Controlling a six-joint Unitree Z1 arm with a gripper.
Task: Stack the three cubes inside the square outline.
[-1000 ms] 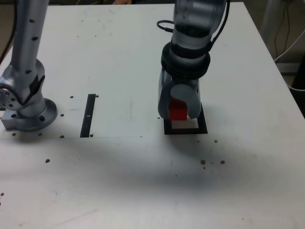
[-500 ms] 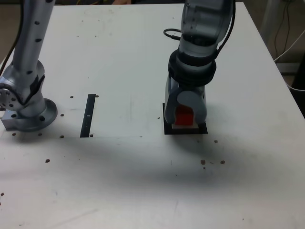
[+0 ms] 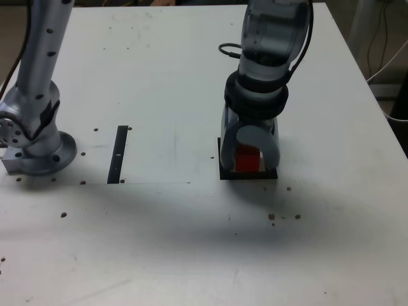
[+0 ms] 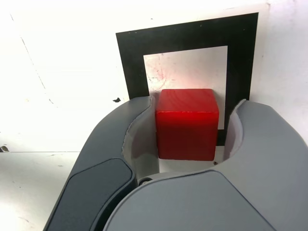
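Looking from the near edge of the white tabletop [image 3: 191,255], scattered dark specks are seen first, with a small cluster at about 5 o'clock of the square outline [image 3: 248,175]. Farther in, the outline is found flat on the tabletop, right of centre in the exterior view, and the red cube [image 3: 247,157] is seated inside it on the pale centre. The tool [image 3: 249,153] is lowered around the cube, pointing down. In the wrist view the tool [image 4: 187,134] is seen parted a little: a narrow gap is visible between the red cube [image 4: 186,124] and one jaw, while the other jaw lies just beside or against the cube's face, so the cube is bracketed rather than clamped. The black frame [image 4: 192,36] is seen beyond the cube. At 9 o'clock of the outline, well apart, a thin black strip [image 3: 118,153] is laid. Farther toward 9 o'clock, the arm's grey base [image 3: 38,150] is mounted.
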